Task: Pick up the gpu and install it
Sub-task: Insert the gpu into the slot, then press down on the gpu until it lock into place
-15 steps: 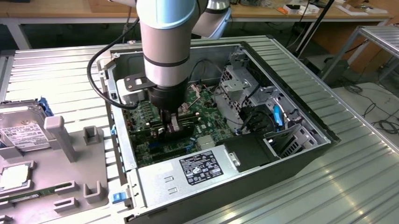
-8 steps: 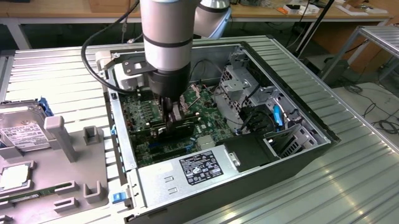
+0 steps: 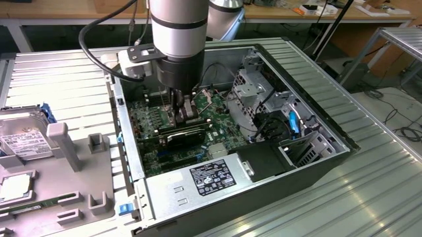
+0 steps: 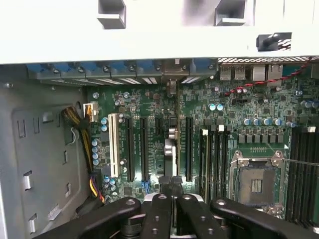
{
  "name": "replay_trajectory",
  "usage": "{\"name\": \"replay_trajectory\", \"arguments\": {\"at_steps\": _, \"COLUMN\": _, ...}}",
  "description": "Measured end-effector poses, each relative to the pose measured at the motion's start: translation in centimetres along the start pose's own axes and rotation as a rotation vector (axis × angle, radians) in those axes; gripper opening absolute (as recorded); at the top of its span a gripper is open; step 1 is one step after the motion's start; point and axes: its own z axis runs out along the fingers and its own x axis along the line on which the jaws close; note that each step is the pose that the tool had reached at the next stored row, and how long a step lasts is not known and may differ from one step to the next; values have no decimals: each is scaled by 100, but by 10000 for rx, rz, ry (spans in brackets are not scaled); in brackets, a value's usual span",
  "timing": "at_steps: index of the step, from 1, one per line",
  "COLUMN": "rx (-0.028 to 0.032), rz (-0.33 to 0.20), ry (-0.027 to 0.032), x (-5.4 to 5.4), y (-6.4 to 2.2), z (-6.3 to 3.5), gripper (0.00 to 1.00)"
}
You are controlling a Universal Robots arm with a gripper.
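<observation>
Wrist view: end effector point(image 4: 172, 186) above gpu point(image 4: 171, 144)

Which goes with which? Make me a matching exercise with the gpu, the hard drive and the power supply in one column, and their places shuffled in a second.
1. gpu
2. hard drive
3. power supply

A. on the grey tray outside the computer case
B. lying flat inside the case, beside the motherboard
C. upright over the motherboard, under the shut gripper

Pairs: 1-C, 2-A, 3-B
</observation>
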Motion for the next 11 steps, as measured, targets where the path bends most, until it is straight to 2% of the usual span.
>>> {"name": "replay_trajectory", "arguments": {"at_steps": 9, "rx": -1, "rz": 0, "ry": 1, "x": 0, "y": 0, "z": -1, "gripper": 11}}
{"name": "replay_trajectory", "arguments": {"at_steps": 10, "rx": -1, "rz": -1, "ry": 16, "x": 0, "y": 0, "z": 0, "gripper": 11}}
{"name": "replay_trajectory", "arguments": {"at_steps": 11, "rx": -3, "rz": 9, "ry": 68, "x": -5, "y": 1, "z": 6, "gripper": 11}}
